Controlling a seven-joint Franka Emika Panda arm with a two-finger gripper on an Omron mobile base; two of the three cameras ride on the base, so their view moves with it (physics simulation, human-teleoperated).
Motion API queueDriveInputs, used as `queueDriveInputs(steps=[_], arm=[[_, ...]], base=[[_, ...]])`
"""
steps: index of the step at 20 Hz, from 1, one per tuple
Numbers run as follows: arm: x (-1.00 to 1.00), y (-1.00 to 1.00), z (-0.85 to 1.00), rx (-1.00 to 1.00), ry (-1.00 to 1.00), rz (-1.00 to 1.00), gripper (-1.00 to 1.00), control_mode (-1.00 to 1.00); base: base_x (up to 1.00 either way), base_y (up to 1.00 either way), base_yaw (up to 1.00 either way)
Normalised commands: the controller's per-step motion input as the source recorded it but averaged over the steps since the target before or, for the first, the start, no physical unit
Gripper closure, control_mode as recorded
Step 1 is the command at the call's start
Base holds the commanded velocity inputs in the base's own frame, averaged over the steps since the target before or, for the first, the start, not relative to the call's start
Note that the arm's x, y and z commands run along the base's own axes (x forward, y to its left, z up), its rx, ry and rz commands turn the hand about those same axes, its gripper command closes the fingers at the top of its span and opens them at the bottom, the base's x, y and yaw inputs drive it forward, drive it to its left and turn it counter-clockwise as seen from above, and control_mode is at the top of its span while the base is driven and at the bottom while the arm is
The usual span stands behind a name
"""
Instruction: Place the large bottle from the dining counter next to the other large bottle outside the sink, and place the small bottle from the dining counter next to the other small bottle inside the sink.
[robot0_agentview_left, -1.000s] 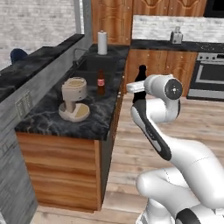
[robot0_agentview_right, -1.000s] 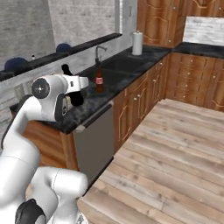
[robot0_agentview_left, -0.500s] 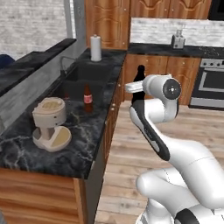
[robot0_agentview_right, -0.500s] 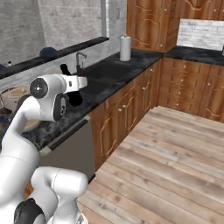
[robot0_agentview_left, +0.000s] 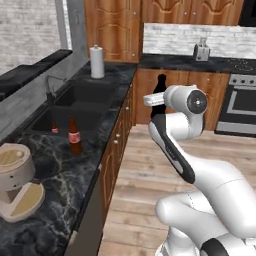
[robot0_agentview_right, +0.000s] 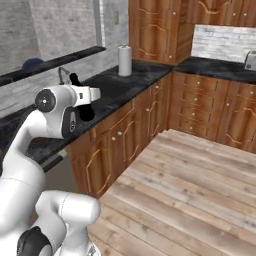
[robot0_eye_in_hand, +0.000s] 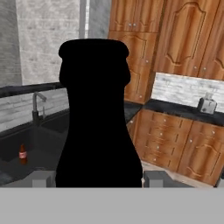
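Base driven closer to sink (robot0_agentview_left: 75, 107) | gripper (robot0_eye_in_hand: 94, 178) still clamps black bottle (robot0_eye_in_hand: 96, 118)

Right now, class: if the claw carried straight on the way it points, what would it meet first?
Probably the wooden cabinets on the far wall, beyond the black bottle that the claw holds; depth is unclear.

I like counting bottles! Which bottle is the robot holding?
The black bottle, up in the gripper. The brown bottle stands on the counter beside the sink, and the tiny one stands inside it.

Black bottle (robot0_eye_in_hand: 94, 118) upright (between fingers (robot0_eye_in_hand: 43, 178))
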Motion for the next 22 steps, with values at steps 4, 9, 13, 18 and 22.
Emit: queueDriveInputs(steps=[4, 9, 13, 18, 22], arm=[[0.00, 0.00, 0.00, 0.00, 0.00, 0.00, 1.00, 1.00], [0.00, 0.00, 0.00, 0.00, 0.00, 0.00, 1.00, 1.00], [0.00, 0.00, 0.00, 0.00, 0.00, 0.00, 1.00, 1.00], [0.00, 0.00, 0.00, 0.00, 0.00, 0.00, 1.00, 1.00], [0.00, 0.00, 0.00, 0.00, 0.00, 0.00, 1.00, 1.00]], base=[[0.71, -0.18, 0.11], [0.08, 0.05, 0.18], [0.00, -0.01, 0.23], [0.00, 0.01, 0.25], [0.00, 0.27, 0.21]])
